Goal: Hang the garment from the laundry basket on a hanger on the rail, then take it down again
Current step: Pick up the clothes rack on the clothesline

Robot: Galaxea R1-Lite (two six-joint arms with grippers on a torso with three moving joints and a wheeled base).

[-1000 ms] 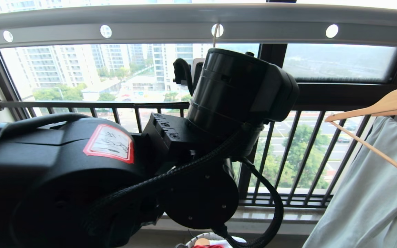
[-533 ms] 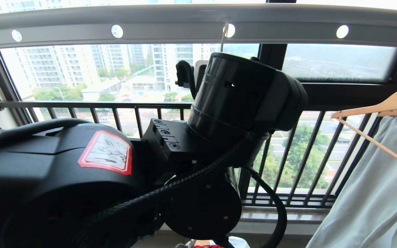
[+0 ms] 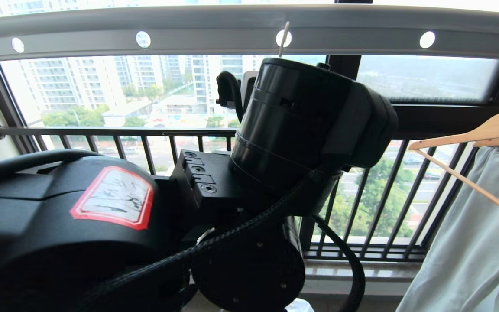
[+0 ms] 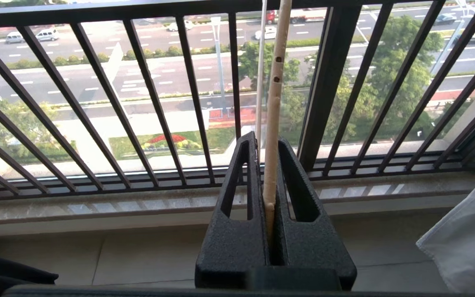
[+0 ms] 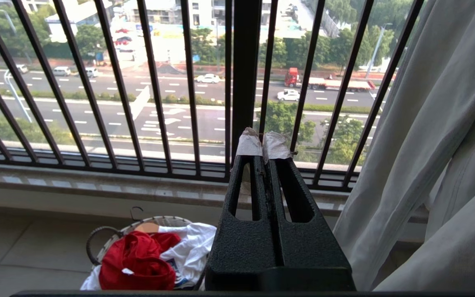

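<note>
Rail (image 3: 215,41) spans the whole head view along 12 o'clock, grey, row of round holes. Below and behind it, the window with the black barred railing (image 3: 115,132), city outside.

Left arm (image 3: 154,208) fills the head view from 9 o'clock through centre to 6, wrist housing raised up toward the rail. Left gripper (image 4: 267,181) is not visible from the head camera; in the left wrist view its jaws are clamped on the cream-white hanger (image 4: 273,107), which runs straight out between the fingers, edge-on, with small holes in the strip. A thin wire of the same hanger (image 3: 283,39) shows in the head view at 12 o'clock, crossing the third hole of the rail; can't tell whether the hook sits in the hole or only lies in front of it.

Pale grey-green garment (image 3: 474,242) hangs at 4 o'clock in the head view on a light-wood hanger (image 3: 470,138), at 3 o'clock. Same cloth fills 3 o'clock in the right wrist view.

Right gripper (image 5: 264,173): jaws fully closed, holding nothing, white tape on the tips, pointed at the railing, low, away from the rail.

Laundry basket (image 5: 109,243) on the tiled floor, 7 o'clock in the right wrist view, just beside the right gripper's body. Red garment (image 5: 138,260) lies bunched in it, on top of white cloth (image 5: 192,243).
</note>
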